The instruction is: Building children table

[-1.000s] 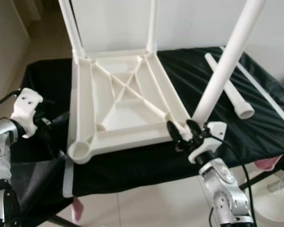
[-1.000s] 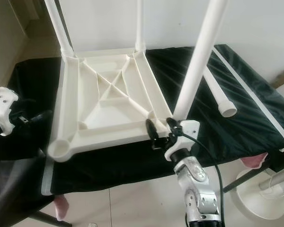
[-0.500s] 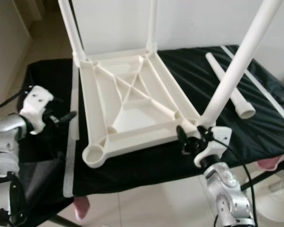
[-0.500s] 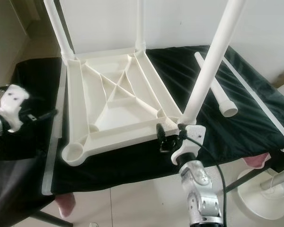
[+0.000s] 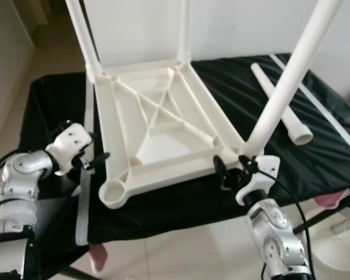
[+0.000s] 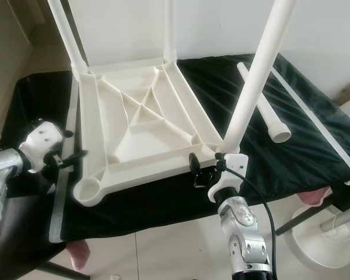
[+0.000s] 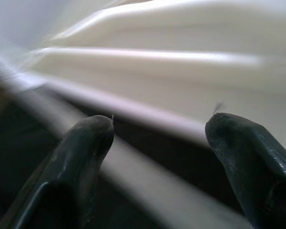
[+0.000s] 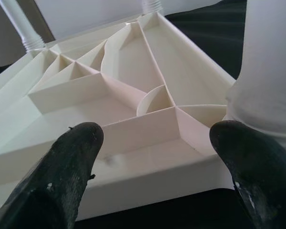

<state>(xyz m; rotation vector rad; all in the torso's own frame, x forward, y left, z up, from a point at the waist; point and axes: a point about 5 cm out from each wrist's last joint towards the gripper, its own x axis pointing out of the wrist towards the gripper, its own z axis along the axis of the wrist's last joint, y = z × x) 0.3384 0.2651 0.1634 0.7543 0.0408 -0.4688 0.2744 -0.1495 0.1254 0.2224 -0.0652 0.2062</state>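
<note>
White plastic tabletop (image 5: 163, 128) lies inverted on the worktop (image 5: 262, 105) so its last socket (image 5: 114, 191) faces up. I hold both tools open and empty: left tool (image 5: 99, 158) at 9 o'clock, right tool (image 5: 230, 172) at 4.

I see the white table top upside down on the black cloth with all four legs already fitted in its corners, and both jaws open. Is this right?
Not quite. Three legs are fitted; the near-left socket of the table top is empty, and the fourth leg lies loose on the black cloth, as the left eye view shows. The left gripper and right gripper do have open jaws.
</note>
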